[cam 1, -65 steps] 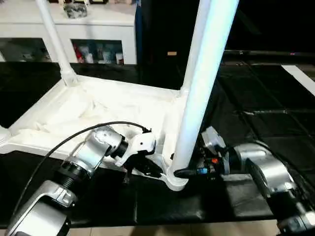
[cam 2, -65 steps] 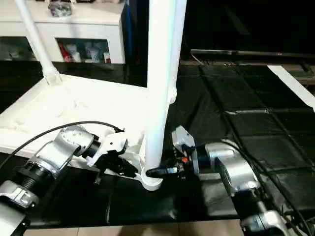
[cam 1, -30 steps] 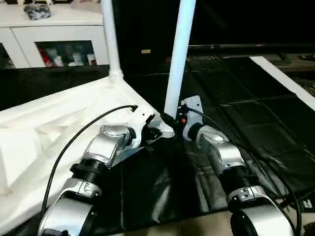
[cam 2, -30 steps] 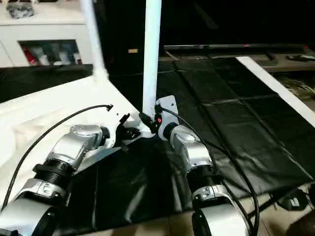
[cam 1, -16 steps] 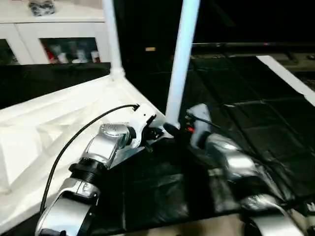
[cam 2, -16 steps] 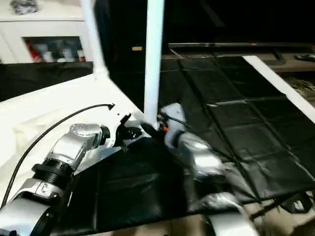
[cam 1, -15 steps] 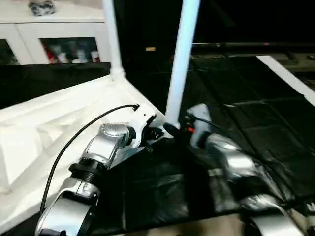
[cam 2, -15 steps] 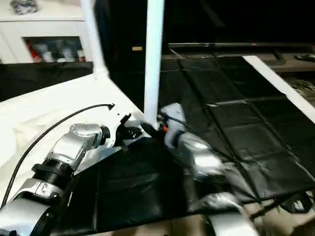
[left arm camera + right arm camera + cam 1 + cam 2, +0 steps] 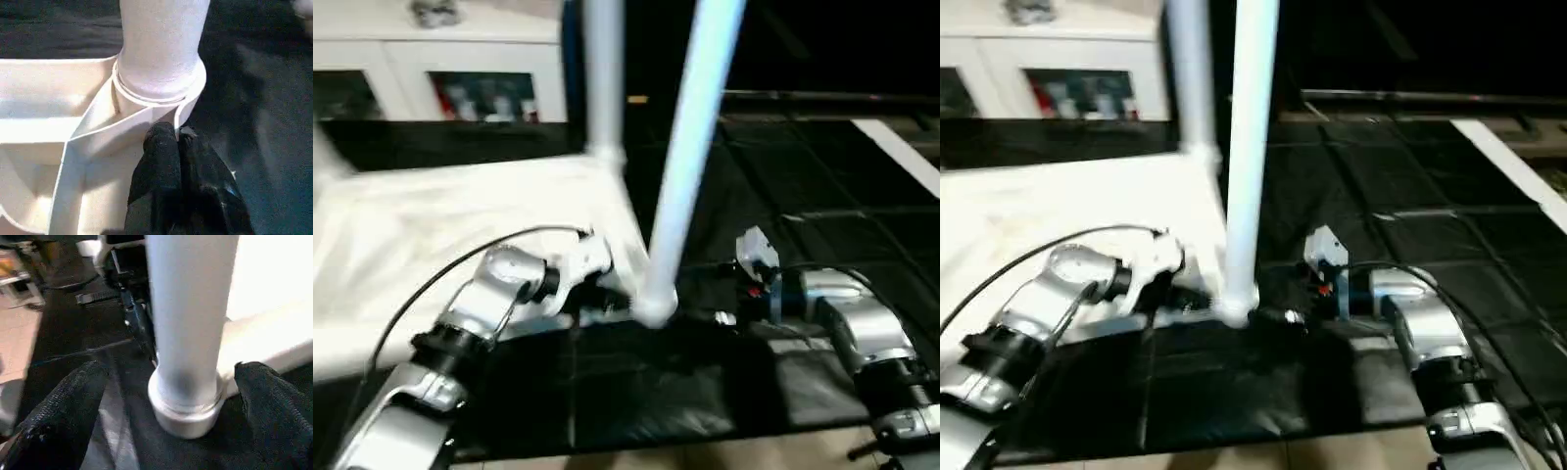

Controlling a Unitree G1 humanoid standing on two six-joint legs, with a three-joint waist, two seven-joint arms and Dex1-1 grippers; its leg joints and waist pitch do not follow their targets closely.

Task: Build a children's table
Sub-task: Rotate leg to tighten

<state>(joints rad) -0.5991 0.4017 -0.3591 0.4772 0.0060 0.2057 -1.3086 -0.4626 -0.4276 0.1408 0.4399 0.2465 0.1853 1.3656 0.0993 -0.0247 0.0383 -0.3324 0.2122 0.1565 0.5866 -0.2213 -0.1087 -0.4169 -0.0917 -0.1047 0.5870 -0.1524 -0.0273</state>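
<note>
The large white plastic rectangular tabletop (image 9: 460, 225) lay upside down on the black-covered worktop (image 9: 822, 206), ribbed underside up. All places below are given from its near corner socket (image 9: 161, 93).

Left of the socket, the left gripper (image 9: 177, 139) was clenched shut with its fingertips against the rib wall just beneath the socket. Whether the wall was pinched between them could not be told.

In the socket stood a long white tapered tubular leg (image 9: 1249, 147), upright. A second white leg (image 9: 604, 78) rose from the far corner behind it.

Right of the socket, the right gripper (image 9: 166, 382) stood released, its black fingers (image 9: 63, 406) spread wide on either side of the leg's base without touching it.

Risks, as judged: the leg may not be fully seated, since a thin line showed at its collar; unsupported, it could lean or lift out if the top were nudged. The left gripper bearing on the rib could slide the top across the cloth.

Containers: the white glass-door cabinet (image 9: 480, 93) far behind the socket held small items too blurred to name.
</note>
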